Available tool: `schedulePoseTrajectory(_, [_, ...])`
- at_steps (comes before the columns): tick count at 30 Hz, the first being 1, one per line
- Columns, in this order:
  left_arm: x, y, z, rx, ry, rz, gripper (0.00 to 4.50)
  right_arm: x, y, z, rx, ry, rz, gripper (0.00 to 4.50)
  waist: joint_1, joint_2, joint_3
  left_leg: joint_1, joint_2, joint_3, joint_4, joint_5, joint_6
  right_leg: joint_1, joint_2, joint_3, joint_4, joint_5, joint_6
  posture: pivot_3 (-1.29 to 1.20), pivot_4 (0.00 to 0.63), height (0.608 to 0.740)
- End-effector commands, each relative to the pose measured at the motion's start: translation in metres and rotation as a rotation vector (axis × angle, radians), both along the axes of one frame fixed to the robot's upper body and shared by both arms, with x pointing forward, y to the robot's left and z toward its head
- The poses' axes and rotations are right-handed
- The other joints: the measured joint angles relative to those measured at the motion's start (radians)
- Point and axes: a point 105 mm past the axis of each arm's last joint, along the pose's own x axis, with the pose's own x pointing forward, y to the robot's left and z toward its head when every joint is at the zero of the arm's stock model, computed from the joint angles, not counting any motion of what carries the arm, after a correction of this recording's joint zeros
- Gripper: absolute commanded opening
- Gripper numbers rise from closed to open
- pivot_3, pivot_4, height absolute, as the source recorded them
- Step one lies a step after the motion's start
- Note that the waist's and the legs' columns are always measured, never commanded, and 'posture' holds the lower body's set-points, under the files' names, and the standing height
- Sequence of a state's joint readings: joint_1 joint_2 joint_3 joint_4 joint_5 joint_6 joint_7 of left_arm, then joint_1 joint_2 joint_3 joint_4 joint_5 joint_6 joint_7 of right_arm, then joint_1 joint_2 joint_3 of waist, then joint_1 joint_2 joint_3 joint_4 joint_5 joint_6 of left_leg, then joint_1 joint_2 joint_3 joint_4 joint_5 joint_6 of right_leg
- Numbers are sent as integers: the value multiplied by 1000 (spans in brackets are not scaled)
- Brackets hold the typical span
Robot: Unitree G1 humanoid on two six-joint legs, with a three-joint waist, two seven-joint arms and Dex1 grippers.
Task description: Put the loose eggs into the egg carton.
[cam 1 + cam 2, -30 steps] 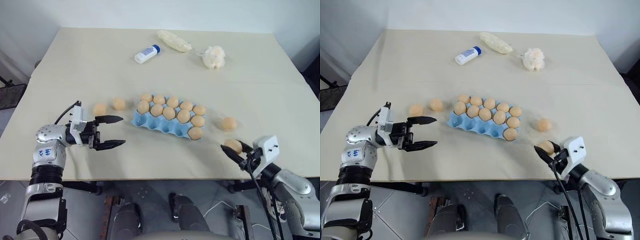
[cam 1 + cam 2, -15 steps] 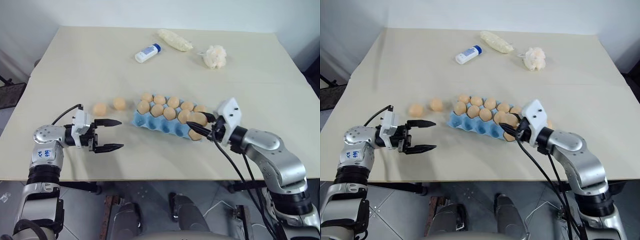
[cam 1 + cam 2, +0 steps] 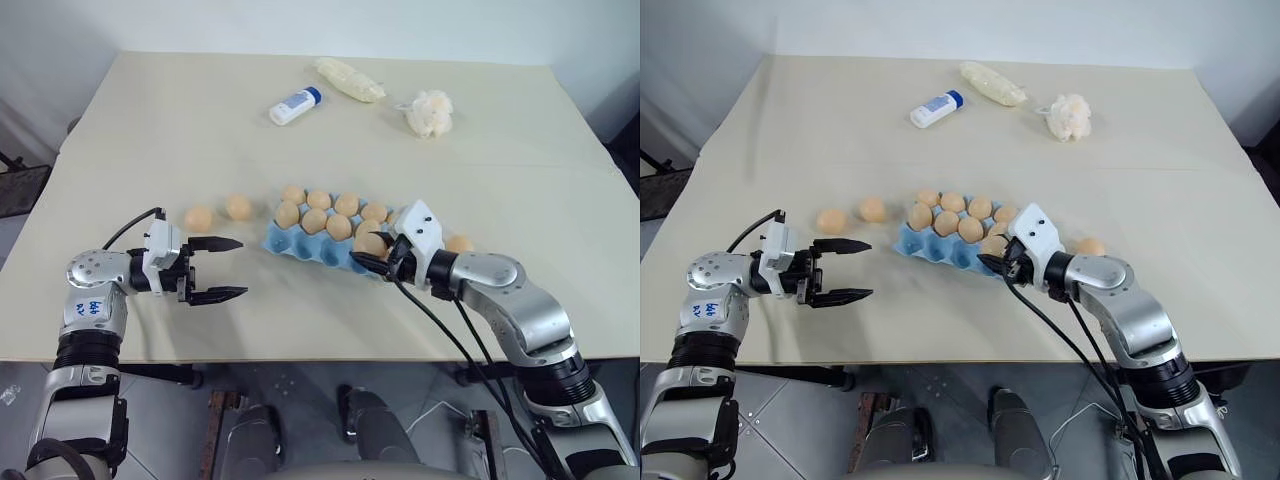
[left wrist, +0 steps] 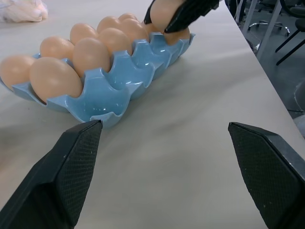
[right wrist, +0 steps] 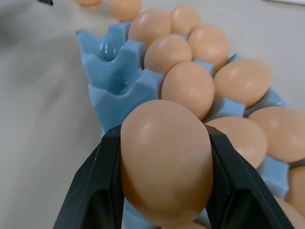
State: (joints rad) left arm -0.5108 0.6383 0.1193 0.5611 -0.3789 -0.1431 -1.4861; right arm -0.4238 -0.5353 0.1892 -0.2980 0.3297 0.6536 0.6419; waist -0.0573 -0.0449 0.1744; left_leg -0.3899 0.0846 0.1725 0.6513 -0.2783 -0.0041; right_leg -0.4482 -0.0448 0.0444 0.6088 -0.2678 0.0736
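The light-blue egg carton (image 3: 300, 245) lies mid-table, its far rows full of eggs and several near cups bare. My right gripper (image 3: 369, 251) is shut on one pale orange egg (image 5: 164, 162) just above the carton's near row, toward its right end. Two loose eggs (image 3: 199, 218) (image 3: 238, 207) lie left of the carton, and another egg (image 3: 460, 243) lies to its right, behind my right forearm. My left gripper (image 3: 218, 269) stands open near the table's front left, pointing at the carton (image 4: 109, 98), nothing between its fingers (image 4: 71, 162).
At the table's far side lie a white bottle with a blue cap (image 3: 294, 107), a pale yellowish lumpy bag (image 3: 348, 80) and a fluffy cream puff (image 3: 428, 113). The table's front edge (image 3: 300, 355) runs just below both grippers.
My right arm has swung from the table's front right edge leftward and inward, carrying its egg to the carton's near row. The left gripper has stayed in place, still open.
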Motion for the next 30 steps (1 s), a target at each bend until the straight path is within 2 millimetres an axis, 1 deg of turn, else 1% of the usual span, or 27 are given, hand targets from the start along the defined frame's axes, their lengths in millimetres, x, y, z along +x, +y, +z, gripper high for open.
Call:
schedulePoseTrajectory(1, [0, 2, 10, -6, -48, 2, 4500, 6, 0, 7, -7, -42, -19, 2609, 0, 0, 0, 0, 0, 0, 0, 0, 0, 0, 0, 0, 0, 0, 0, 0, 150, 740])
schedulePoseTrajectory(6, [-1, 1, 10, -9, -46, -3, 4500, 7, 1, 12, 8, -54, -25, 4281, 1, 0, 0, 0, 0, 0, 0, 0, 0, 0, 0, 0, 0, 0, 0, 0, 150, 740])
schedulePoseTrajectory(7, [-1, 1, 10, -9, -46, -4, 4500, 7, 1, 13, 9, -56, -25, 4482, 1, 0, 0, 0, 0, 0, 0, 0, 0, 0, 0, 0, 0, 0, 0, 0, 150, 740])
schedulePoseTrajectory(10, [-2, 2, 9, -8, -41, -5, 4500, 4, -1, 20, 20, -71, -24, 4482, 1, 0, 0, 0, 0, 0, 0, 0, 0, 0, 0, 0, 0, 0, 0, 0, 150, 740])
schedulePoseTrajectory(14, [-3, 1, 4, -8, -33, -5, 4500, -6, -4, 40, 62, -105, 9, 4482, 1, 0, 0, 0, 0, 0, 0, 0, 0, -1, 0, 0, 0, 0, 0, 0, 150, 740])
schedulePoseTrajectory(17, [-3, -1, 2, -13, -29, -6, 4500, -13, -16, 56, 94, -123, 13, 4482, 3, 0, 0, -1, 0, 0, 0, 0, -1, -1, 0, -1, 0, 0, 0, 0, 150, 740])
schedulePoseTrajectory(19, [-4, -1, 1, -14, -28, -6, 4500, -17, -22, 60, 101, -125, 6, 4482, 3, 0, 0, -1, 0, 0, 0, 0, -1, -1, 0, -1, 0, 0, 0, 0, 150, 740])
schedulePoseTrajectory(21, [-4, -1, 1, -16, -27, -3, 4500, -25, -38, 61, 97, -118, -16, 4482, 4, 0, 0, -1, 0, 0, -1, 0, -1, -1, 0, -1, 0, 0, 0, 0, 150, 740])
schedulePoseTrajectory(23, [-4, 0, 1, -18, -27, -1, 4500, -31, -48, 60, 92, -113, -33, 4482, 6, 0, 0, -1, 0, -1, -2, -1, -1, -1, 0, -2, -1, 0, 0, 0, 150, 740])
schedulePoseTrajectory(25, [-4, 0, 1, -20, -27, -1, 4500, -38, -61, 56, 85, -106, -62, 4482, 7, 0, 0, -1, 0, -1, -2, -1, -1, -1, 0, -2, -2, 0, 0, 0, 150, 740])
schedulePoseTrajectory(27, [-4, 0, 2, -25, -29, -1, 4500, -49, -75, 52, 84, -101, -82, 4482, 8, 0, 0, -1, 0, -1, -2, -1, -1, 0, 0, -2, -2, 1, 1, 0, 150, 740])
schedulePoseTrajectory(28, [-3, 0, 2, -28, -31, 0, 4500, -55, -83, 48, 90, -96, -98, 4482, 9, 0, 0, -1, 0, -1, -2, -1, -1, 0, 0, -2, -2, 1, 2, 0, 150, 740])
schedulePoseTrajectory(29, [-2, -1, 3, -35, -33, 3, 4500, -65, -100, 39, 108, -81, -139, 4482, 12, 0, 0, -1, 0, -1, -2, -1, -1, 0, 0, -2, -2, 1, 3, 0, 150, 740])
schedulePoseTrajectory(30, [-2, -1, 3, -39, -34, 4, 4500, -72, -112, 33, 117, -71, -169, 4482, 18, 0, 0, -1, 0, -2, -2, -1, -1, 0, 0, -3, -3, 1, 3, 0, 150, 740])
